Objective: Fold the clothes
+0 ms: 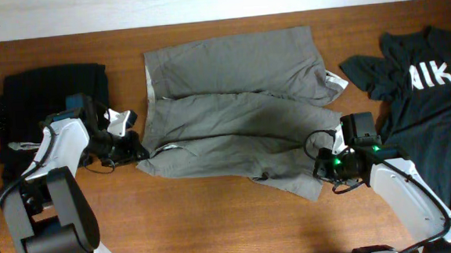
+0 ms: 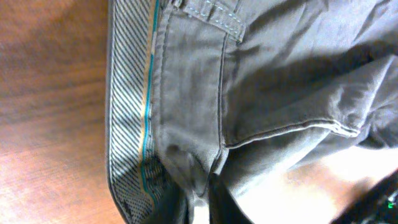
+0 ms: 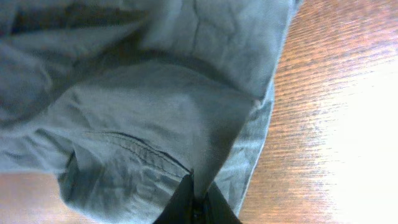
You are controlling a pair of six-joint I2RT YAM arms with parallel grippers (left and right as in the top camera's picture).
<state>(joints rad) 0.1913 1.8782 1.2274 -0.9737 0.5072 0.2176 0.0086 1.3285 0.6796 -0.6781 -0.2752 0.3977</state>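
Overhead view: white "AIK" lettering on dark T-shirt (image 1: 432, 110); left pincer (image 1: 142, 153) and right pincer (image 1: 320, 166) each tight on grey shorts (image 1: 230, 71).

- left arm (image 1: 60, 148): base at lower left of overhead frame, white link slanting up and right, wrist turned toward frame centre
- left gripper (image 1: 135, 153): low, mid-left; jaws closed, pinching waistband edge of shorts (image 1: 232, 110); wrist view shows dark finger (image 2: 214, 199) at bottom centre, cloth bunched against it
- right arm (image 1: 406, 186): enters from lower right corner, white link slanting up-left, green lights lit on wrist
- right gripper (image 1: 321, 168): low, right of centre; jaws closed, leg-hem corner nipped between fingertips (image 3: 180, 208) at bottom centre of wrist view
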